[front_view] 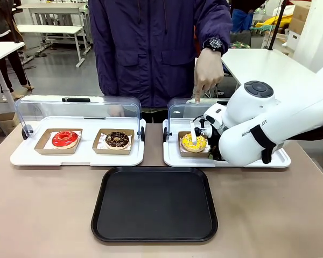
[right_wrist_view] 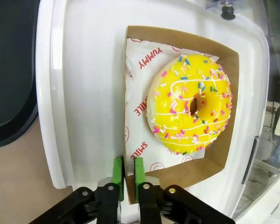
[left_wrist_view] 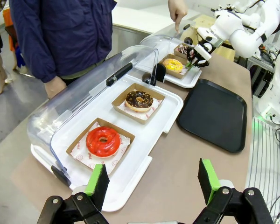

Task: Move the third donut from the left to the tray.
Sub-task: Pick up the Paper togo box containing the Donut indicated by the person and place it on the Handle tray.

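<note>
Gripping: my right gripper (right_wrist_view: 129, 171) pinched the yellow donut's (right_wrist_view: 190, 105) cardboard holder (right_wrist_view: 130, 84) wall, sparing icing.
Waiting: my left gripper (left_wrist_view: 152, 179) hung spread.
Destination: black tray (front_view: 154, 206) lay near.

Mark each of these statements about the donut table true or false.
1. The right hand is clamped on the wall of the yellow donut's cardboard holder. True.
2. The yellow donut already lies on the black tray. False: it sits in its holder on a white tray.
3. The left hand is open and holds nothing. True.
4. The red donut is to the right of the chocolate donut. False: it is to the left.
5. The person's finger points down toward the yellow donut. True.
</note>
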Controlling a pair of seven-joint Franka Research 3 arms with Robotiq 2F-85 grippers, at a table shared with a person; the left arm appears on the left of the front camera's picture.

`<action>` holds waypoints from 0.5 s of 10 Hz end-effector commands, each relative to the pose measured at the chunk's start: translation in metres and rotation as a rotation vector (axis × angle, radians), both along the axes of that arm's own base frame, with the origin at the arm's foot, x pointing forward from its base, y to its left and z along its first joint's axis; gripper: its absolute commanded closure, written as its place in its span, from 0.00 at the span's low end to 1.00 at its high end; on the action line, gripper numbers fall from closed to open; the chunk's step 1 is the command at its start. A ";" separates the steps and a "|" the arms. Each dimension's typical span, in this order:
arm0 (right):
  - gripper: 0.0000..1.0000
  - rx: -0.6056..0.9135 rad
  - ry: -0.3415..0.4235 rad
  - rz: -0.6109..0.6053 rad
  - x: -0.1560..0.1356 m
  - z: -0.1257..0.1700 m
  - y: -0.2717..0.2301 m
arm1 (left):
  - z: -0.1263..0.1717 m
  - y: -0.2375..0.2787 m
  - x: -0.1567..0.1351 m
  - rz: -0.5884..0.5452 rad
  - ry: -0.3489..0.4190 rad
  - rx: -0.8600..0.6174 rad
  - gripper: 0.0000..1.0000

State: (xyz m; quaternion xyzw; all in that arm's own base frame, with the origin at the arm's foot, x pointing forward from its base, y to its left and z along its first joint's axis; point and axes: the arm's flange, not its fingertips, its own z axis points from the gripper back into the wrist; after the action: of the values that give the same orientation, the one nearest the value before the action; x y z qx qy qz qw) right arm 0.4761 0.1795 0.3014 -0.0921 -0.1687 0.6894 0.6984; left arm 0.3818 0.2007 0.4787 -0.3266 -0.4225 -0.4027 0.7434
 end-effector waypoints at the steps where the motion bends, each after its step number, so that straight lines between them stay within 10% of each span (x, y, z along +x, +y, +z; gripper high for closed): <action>1: 1.00 -0.002 0.012 -0.006 -0.001 0.008 0.003 | 0.002 0.000 -0.001 -0.008 -0.013 -0.007 0.00; 5: 1.00 -0.009 0.024 -0.002 -0.002 0.007 0.002 | 0.002 0.000 -0.001 -0.008 -0.013 -0.007 0.00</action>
State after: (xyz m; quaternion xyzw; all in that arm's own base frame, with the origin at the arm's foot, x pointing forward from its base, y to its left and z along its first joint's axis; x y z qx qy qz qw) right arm 0.4748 0.1794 0.3019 -0.0906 -0.1612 0.6907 0.6991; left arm 0.3818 0.2007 0.4787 -0.3266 -0.4225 -0.4027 0.7434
